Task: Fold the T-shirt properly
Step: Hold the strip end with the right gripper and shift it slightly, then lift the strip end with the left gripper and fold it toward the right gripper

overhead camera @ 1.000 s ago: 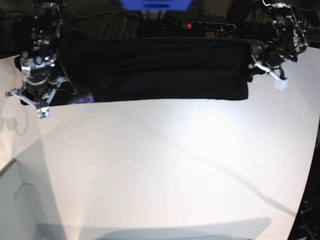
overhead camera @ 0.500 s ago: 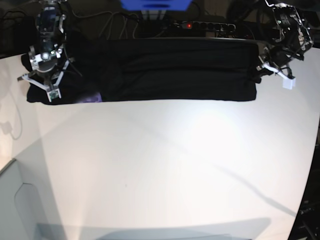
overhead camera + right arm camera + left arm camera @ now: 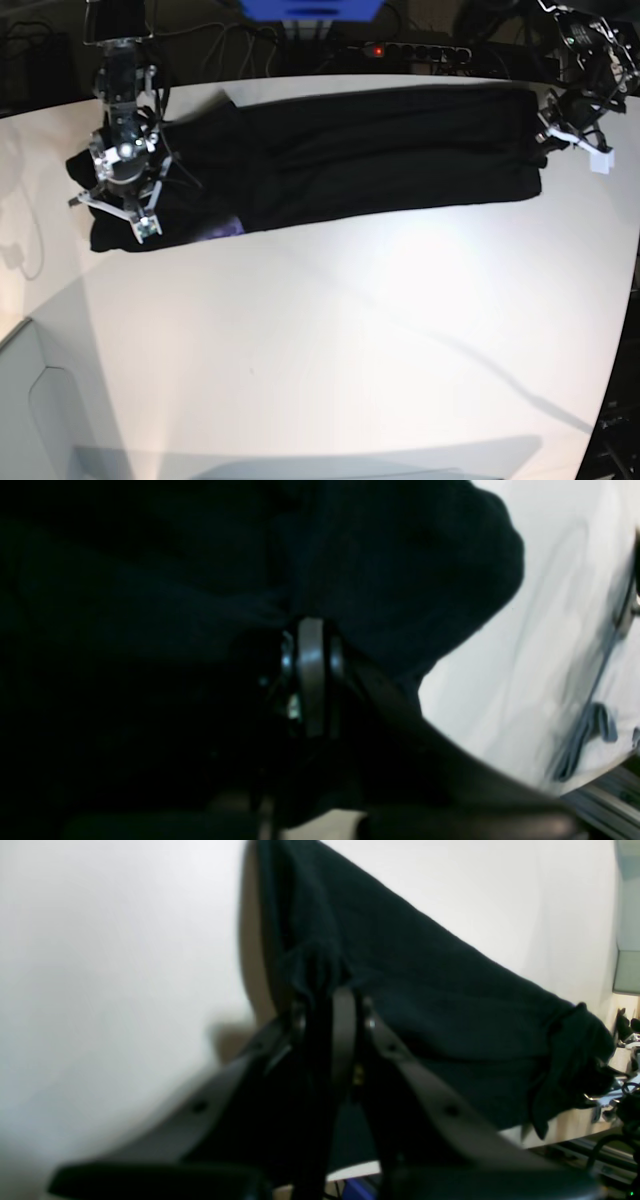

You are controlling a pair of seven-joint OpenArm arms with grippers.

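The black T-shirt [image 3: 380, 150] lies stretched in a long band across the far side of the white table [image 3: 330, 340]. It slopes down toward the left of the base view. My left gripper [image 3: 555, 135] is at the band's right end. In the left wrist view that gripper [image 3: 332, 990] is shut on a bunched corner of the T-shirt [image 3: 425, 990]. My right gripper [image 3: 112, 205] is at the band's left end. In the right wrist view it [image 3: 310, 630] is shut, with the dark T-shirt [image 3: 400, 555] all around its fingers.
A power strip [image 3: 410, 48] with a red light, a blue object [image 3: 310, 8] and cables sit behind the table's far edge. A thin white cable [image 3: 25, 260] lies at the left. A grey box [image 3: 30, 400] stands at the near-left corner.
Both grippers have carried the shirt to the right. Its left end has dropped toward the front, so the band now lies slanted.
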